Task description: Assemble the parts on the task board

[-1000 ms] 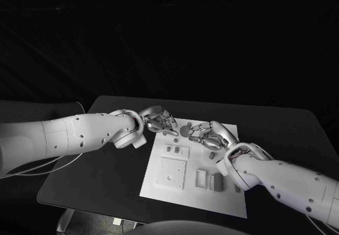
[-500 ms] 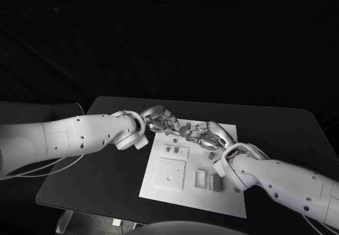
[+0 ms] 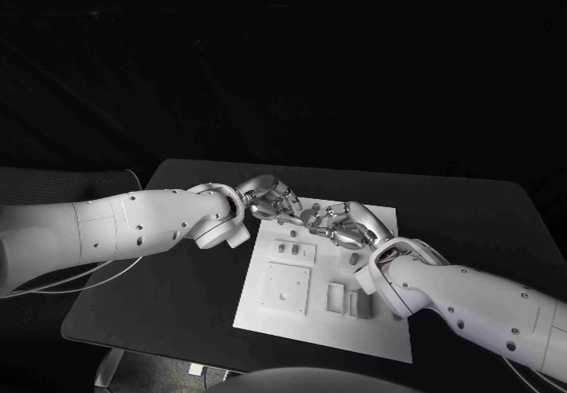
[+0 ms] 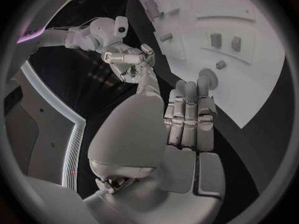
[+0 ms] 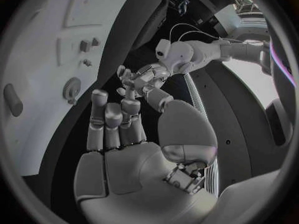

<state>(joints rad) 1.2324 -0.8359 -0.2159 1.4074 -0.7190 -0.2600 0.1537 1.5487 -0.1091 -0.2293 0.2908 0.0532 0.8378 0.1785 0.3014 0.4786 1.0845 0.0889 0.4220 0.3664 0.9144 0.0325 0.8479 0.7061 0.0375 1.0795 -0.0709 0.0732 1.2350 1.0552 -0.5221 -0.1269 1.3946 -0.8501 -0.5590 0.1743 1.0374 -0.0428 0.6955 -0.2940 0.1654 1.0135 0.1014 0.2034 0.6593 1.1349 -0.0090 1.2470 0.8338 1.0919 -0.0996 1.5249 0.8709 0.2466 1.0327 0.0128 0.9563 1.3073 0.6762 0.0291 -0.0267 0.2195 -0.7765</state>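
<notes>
I see my left hand (image 3: 269,201) and right hand (image 3: 345,225) fingertip to fingertip over the task board's (image 3: 283,323) far edge, grips hidden from me, a gear-like part (image 5: 72,88) lying near that edge, so I judge seating it comes next.

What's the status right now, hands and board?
Left hand and right hand close together over the task board's far edge. Whether either holds a part, cannot tell. Round part lies on the board. Nothing blocking.

Dim scene, black surround, task board (image 3: 325,282) brightest, wrist views fisheye-bent at rim, dark circular frame
</notes>
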